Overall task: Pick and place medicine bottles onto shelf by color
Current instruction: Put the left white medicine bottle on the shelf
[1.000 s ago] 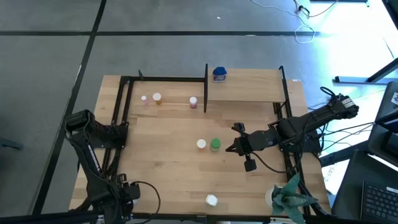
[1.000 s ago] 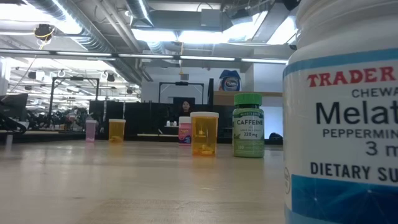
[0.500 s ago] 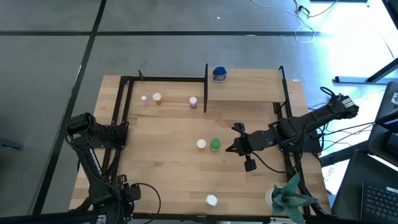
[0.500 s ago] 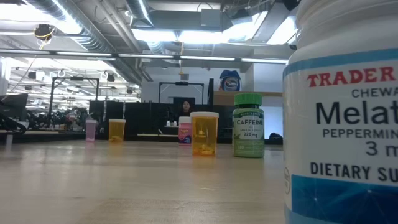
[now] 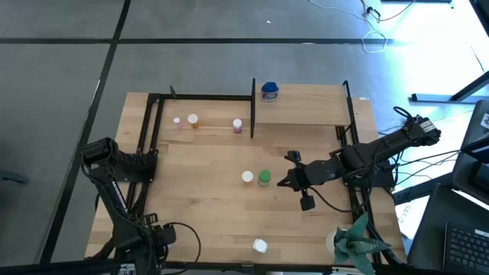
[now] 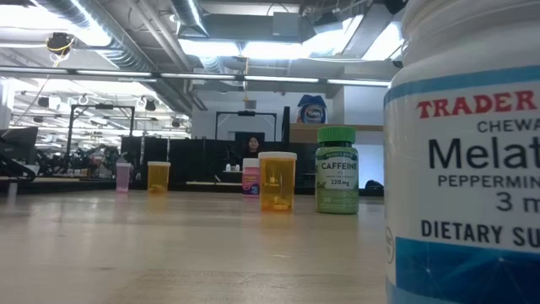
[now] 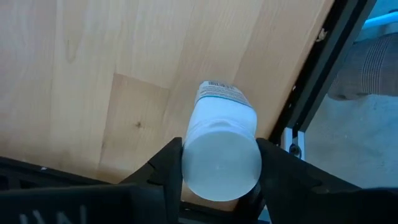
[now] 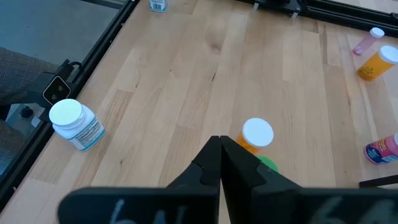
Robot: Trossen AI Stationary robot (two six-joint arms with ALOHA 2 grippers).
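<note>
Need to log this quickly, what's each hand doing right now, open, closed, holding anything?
Left hand: fingers on either side of a white bottle at the table's left edge; firm grip cannot be told.
Right hand: closed, empty.

Open-plan office or lab floor, set up for robot testing. Exposed ducts (image 6: pixel 126 34) and pipes under a bare ceiling, strip lights (image 6: pixel 253 49), rows of dark monitors (image 6: pixel 169 156) and desks behind, a person (image 6: pixel 252 145) seated far back. Polished concrete floor (image 5: pixel 61 69) with seams, loose cables (image 5: pixel 374 38) trailing across it. Light wood tabletop (image 5: pixel 214 191) fenced by a black metal frame (image 5: pixel 202 97), laptop keyboard (image 5: pixel 466 244) at the side
</note>
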